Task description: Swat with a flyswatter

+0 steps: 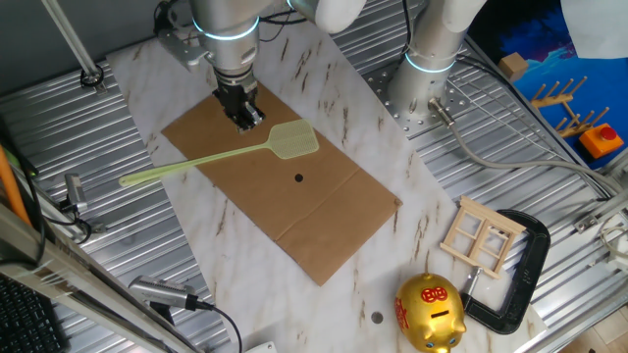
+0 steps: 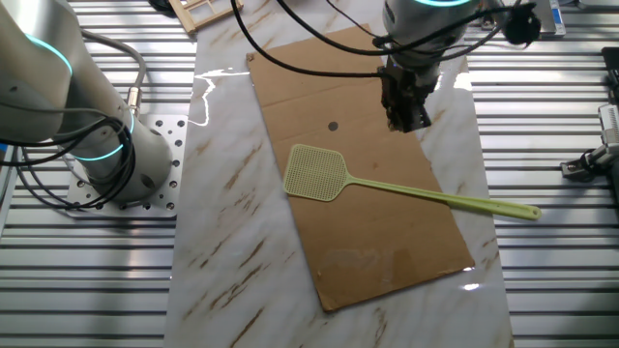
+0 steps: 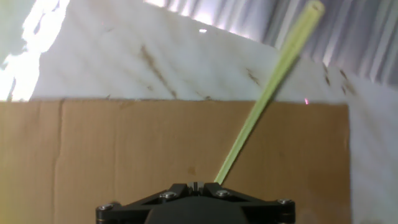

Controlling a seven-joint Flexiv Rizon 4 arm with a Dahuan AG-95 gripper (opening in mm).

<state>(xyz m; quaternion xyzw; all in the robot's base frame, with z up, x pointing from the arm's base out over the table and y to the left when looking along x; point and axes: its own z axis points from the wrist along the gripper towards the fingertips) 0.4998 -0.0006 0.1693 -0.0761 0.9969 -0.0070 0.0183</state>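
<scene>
Starting big: marble tabletop [image 1: 392,245] carries a brown cardboard sheet [image 1: 324,216] running diagonally across mid-frame in one fixed view. A small dark dot [image 1: 298,178] sits on the cardboard just below the swatter head, probably the swat target, though I can't confirm what it is.

Flyswatter [image 1: 211,159] lies flat, not held. Its mesh head [image 1: 292,142] rests on the cardboard near frame center; the handle runs down-left, off the cardboard edge, with its end [image 1: 132,179] over the metal slats at left. In the other fixed view it's mirrored: head [image 2: 316,174] center, handle end [image 2: 527,211] at right.

Tool [image 1: 242,110] hangs over the cardboard just above-left of the head, near the handle but apparently not touching it. Jaws look drawn together with nothing between them, though the hand view shows only the tool base, so I can't tell for sure.

Handling judgement:
- Thin plastic, so light.
- Handle is long and slim and will likely flex and whip on a swing.
- Smooth plastic could twist in the jaws.
- Mesh head is soft, a poor grip point.
- Grip the handle across its width, toward the far end for reach, or nearer mid-handle for control.
- Flat on the surface means a low, pinch-from-above pick.
</scene>
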